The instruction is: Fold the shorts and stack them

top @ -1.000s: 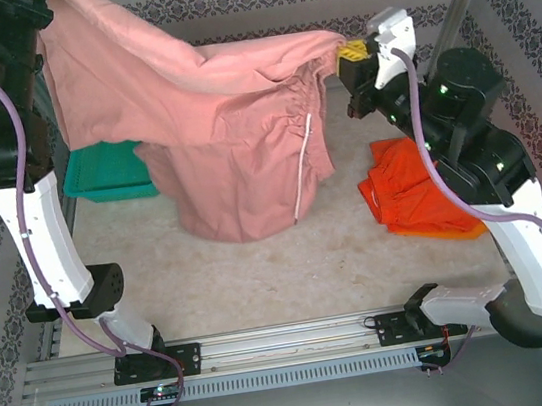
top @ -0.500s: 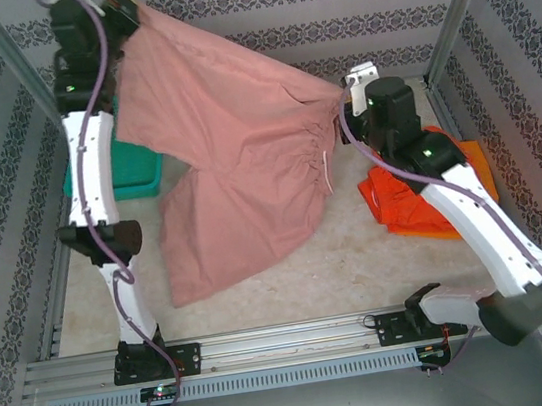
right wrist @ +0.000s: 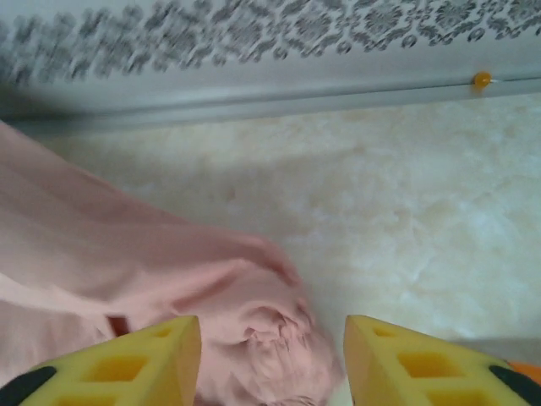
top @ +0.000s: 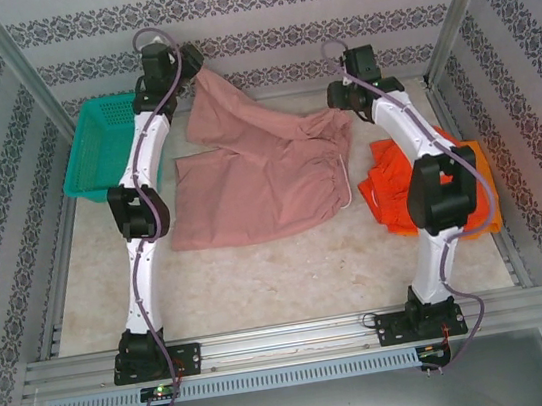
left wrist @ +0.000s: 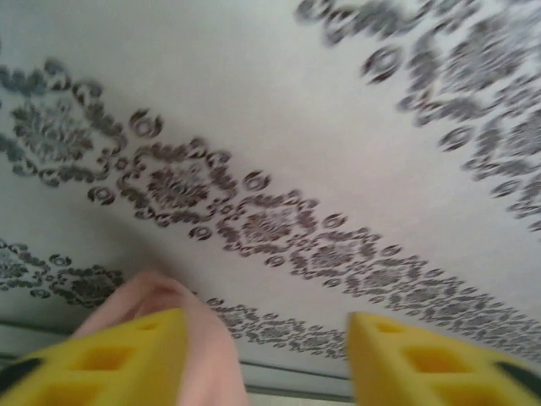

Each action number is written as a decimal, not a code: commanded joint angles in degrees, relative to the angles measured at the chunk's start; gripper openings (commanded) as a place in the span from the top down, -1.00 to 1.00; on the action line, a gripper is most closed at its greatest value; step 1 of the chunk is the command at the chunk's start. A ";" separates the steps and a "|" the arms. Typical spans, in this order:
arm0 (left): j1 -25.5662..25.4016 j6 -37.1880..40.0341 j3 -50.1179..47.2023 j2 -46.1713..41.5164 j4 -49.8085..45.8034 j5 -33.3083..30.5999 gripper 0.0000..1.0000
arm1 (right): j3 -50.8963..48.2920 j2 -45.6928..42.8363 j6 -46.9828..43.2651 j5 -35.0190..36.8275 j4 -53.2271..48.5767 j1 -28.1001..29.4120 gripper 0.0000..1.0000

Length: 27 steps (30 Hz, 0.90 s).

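The large dusty pink shorts [top: 267, 173] lie spread on the table's middle, white drawstring [top: 344, 167] at their right edge. My left gripper [top: 193, 67] is at the back, open, with the shorts' far corner [left wrist: 203, 355] still draped against its left finger [left wrist: 127, 359]. My right gripper [top: 340, 104] is open above the gathered waistband corner [right wrist: 279, 338], which lies on the table between its yellow fingers [right wrist: 135, 364]. The red-orange shorts [top: 391, 196] lie at the right on top of the yellow-orange shorts [top: 486, 173], partly behind the right arm.
A teal mesh basket [top: 101, 146] stands at the back left beside the left arm. Patterned walls close the back and sides, and metal posts [top: 455, 5] stand at the back corners. Bare table [top: 292, 281] runs along the near side.
Both arms swung from high over the table toward the back wall and lowered most of the pink shorts onto the table. Both grippers went from shut on the cloth to open.
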 commanded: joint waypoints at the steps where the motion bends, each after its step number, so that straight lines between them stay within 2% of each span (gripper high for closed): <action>1: -0.76 0.31 2.42 -3.24 5.96 0.56 -0.50 | 8.35 1.94 7.50 -2.75 -3.13 -2.47 -0.20; 3: -1.44 2.18 1.90 -5.70 3.11 1.04 -0.72 | 8.37 0.42 8.57 -3.43 -2.08 -2.47 -0.27; 5: -1.99 3.24 0.15 -8.80 0.81 2.44 -0.85 | 5.77 -2.41 8.27 -4.97 -0.40 -1.76 -0.34; 8: -3.24 4.60 -5.53 -14.68 -2.30 4.29 -0.94 | -0.73 -7.28 7.06 -7.00 0.75 0.00 -0.42; 11: -5.39 6.11 -16.42 -22.48 -4.57 4.87 -0.98 | -8.01 -10.78 6.17 -10.10 2.07 1.89 -0.52; 14: -8.17 6.54 -37.51 -33.60 2.33 3.88 -1.00 | -11.53 -10.82 6.33 -15.62 2.30 3.35 -0.59; 18: -10.28 0.50 -68.30 -48.00 18.01 0.41 -1.00 | -11.82 -7.56 5.50 -20.08 1.95 5.58 -0.65; 22: -12.02 -3.40 -84.32 -53.31 23.84 0.09 -0.97 | -8.55 -1.78 6.27 -23.38 0.67 6.74 -0.69; 27: -14.73 -6.92 -95.94 -53.78 30.19 -0.58 -0.92 | -2.79 5.73 8.10 -25.59 0.22 8.10 -0.72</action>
